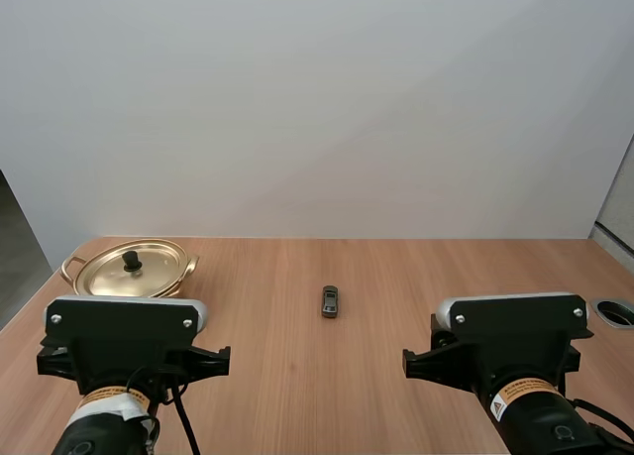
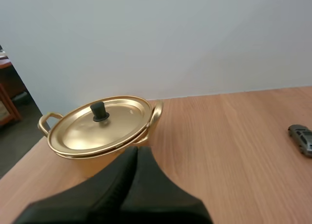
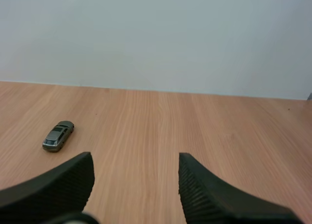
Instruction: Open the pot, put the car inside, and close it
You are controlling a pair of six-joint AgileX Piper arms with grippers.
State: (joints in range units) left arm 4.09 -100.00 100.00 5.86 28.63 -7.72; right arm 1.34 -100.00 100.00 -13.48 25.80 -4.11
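A gold pot (image 1: 131, 270) with its lid (image 2: 100, 124) on and a black knob (image 2: 99, 111) stands at the table's far left. A small grey toy car (image 1: 330, 300) lies near the middle of the table; it also shows as the car (image 3: 58, 135) ahead of my right fingers and the car (image 2: 302, 138) off to the side of the pot. My left gripper (image 2: 137, 153) is shut on nothing, its fingers together as one dark wedge just short of the pot. My right gripper (image 3: 135, 165) is open over bare wood, the car apart from it.
The wooden table (image 1: 396, 277) runs to a plain white wall. A round cable hole (image 1: 618, 312) sits at the table's right edge. Both arm bases stand at the near edge, with free wood between them around the car.
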